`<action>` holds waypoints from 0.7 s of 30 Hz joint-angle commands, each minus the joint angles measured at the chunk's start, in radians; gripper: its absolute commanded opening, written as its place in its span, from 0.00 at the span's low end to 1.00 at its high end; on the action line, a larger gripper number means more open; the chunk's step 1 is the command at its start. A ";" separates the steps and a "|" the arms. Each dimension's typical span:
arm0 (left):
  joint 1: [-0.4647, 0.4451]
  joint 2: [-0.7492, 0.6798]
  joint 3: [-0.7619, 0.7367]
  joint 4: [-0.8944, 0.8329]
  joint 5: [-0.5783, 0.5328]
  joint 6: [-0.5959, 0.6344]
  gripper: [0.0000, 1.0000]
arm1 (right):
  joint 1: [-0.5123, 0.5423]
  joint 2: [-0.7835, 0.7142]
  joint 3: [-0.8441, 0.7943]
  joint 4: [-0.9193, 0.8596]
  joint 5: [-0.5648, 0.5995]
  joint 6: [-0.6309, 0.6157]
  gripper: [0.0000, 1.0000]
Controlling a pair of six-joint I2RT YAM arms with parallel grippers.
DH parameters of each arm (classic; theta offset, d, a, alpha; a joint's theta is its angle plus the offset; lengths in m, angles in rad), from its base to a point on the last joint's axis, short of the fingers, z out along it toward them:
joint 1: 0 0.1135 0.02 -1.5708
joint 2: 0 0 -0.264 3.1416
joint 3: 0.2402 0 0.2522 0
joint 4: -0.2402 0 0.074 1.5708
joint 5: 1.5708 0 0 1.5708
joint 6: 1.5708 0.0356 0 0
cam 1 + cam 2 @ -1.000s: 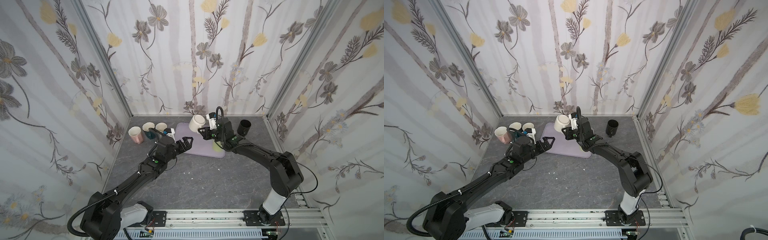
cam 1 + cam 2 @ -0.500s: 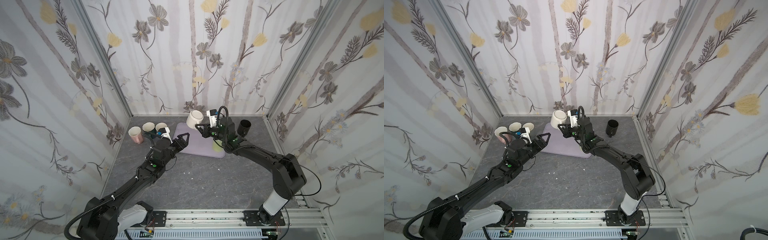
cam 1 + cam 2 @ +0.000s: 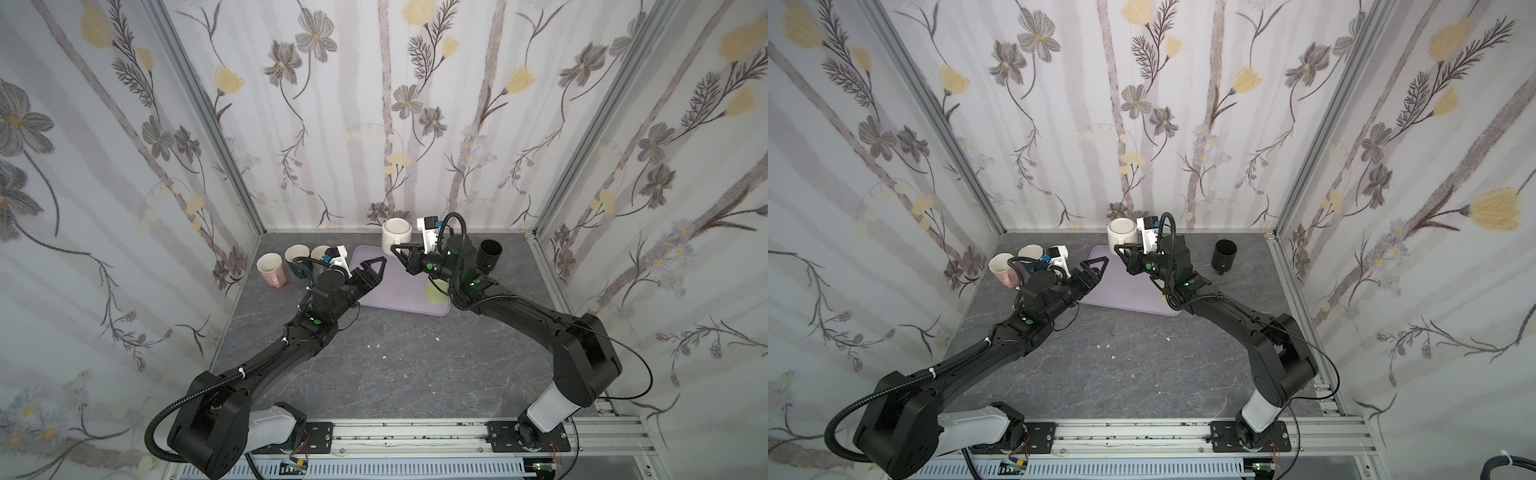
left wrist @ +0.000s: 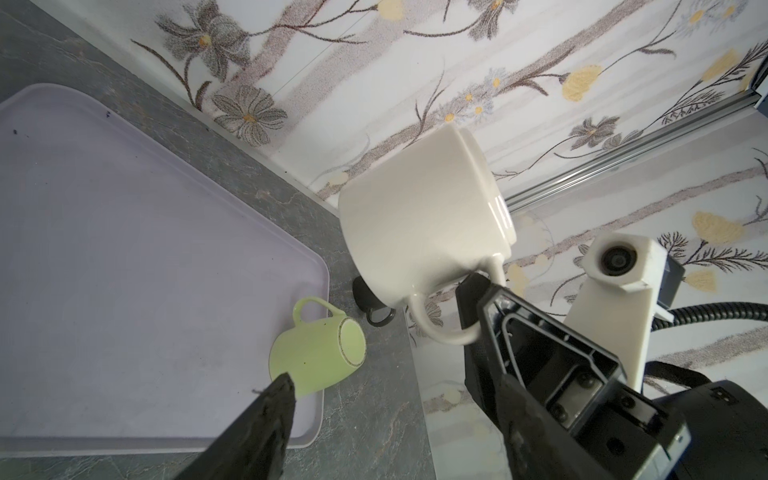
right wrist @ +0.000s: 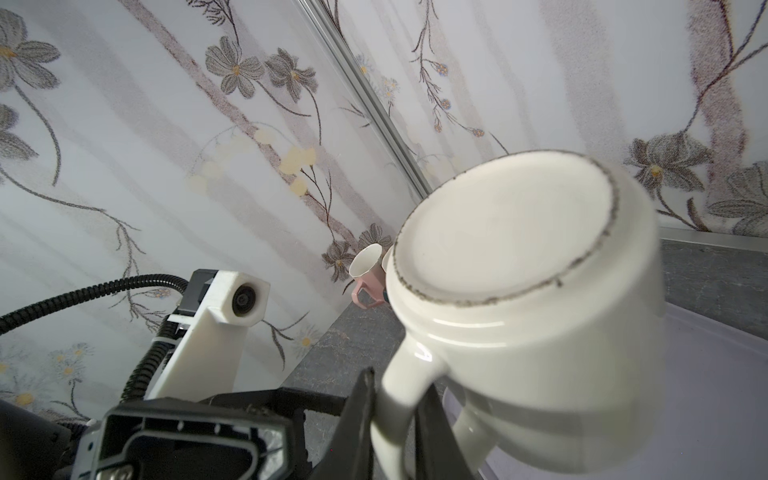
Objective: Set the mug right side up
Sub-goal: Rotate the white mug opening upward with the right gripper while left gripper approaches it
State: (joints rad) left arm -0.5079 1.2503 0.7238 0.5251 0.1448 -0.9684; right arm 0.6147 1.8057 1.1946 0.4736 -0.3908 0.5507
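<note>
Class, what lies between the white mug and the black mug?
The right arm's wrist and its camera, in both top views.

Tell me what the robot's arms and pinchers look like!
The left arm and right arm are black with white base segments and small green lights. Ribbed black cables loop along them. The left gripper and right gripper have black triangular fingers, each with a white camera block.

white mug (image 3: pixel 397 237) aloft, gripped by its handle, base up, tilted.
</note>
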 commanded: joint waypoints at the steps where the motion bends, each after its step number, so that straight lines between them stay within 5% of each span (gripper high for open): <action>1: 0.000 0.006 0.008 0.040 0.017 0.030 0.78 | -0.003 -0.013 0.004 0.097 -0.011 0.007 0.00; 8: -0.001 0.045 0.012 0.032 0.055 0.200 0.75 | -0.015 -0.016 0.043 0.001 0.001 0.051 0.00; 18: -0.010 0.173 -0.057 0.456 0.179 0.545 0.68 | -0.039 -0.036 0.112 -0.164 -0.034 0.158 0.00; 21: -0.018 0.181 -0.026 0.428 0.196 0.663 0.67 | -0.045 -0.040 0.150 -0.249 -0.034 0.162 0.00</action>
State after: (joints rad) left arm -0.5205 1.4250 0.6754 0.8364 0.3012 -0.4686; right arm 0.5732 1.7798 1.3128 0.2485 -0.4110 0.6994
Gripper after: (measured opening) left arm 0.671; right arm 0.156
